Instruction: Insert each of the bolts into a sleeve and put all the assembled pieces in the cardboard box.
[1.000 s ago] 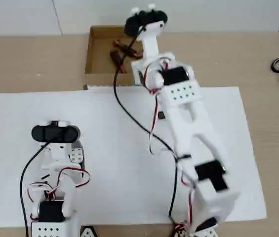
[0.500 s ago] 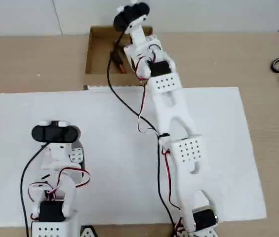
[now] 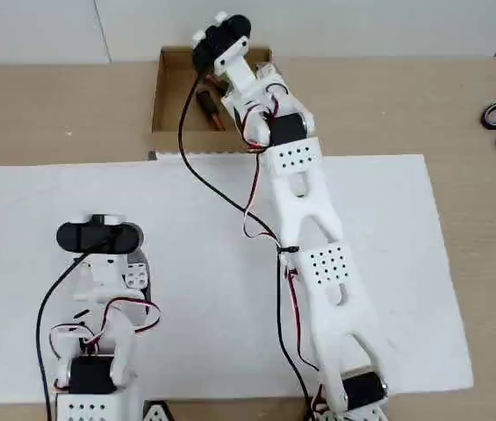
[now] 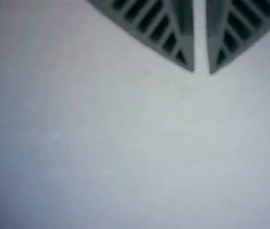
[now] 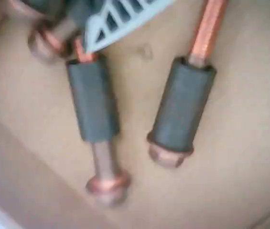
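I'm looking down on the wooden table (image 3: 37, 105) with the white paper sheet (image 3: 195, 263) across its near half. The right arm (image 3: 305, 219) stretches across the sheet, its right gripper (image 3: 221, 79) over the cardboard box (image 3: 164, 92) at the far edge; that gripper is open, though I cannot tell whether it holds anything. The left gripper (image 4: 200, 70) hangs over the paper, jaws a thin gap apart, holding nothing. Two assembled pieces lie flat on the box floor, side by side, long axes nearly parallel. Each has a dark grey sleeve (image 5: 92, 102) (image 5: 182, 107) on a copper bolt, heads (image 5: 107, 183) (image 5: 166, 155) at the same end.
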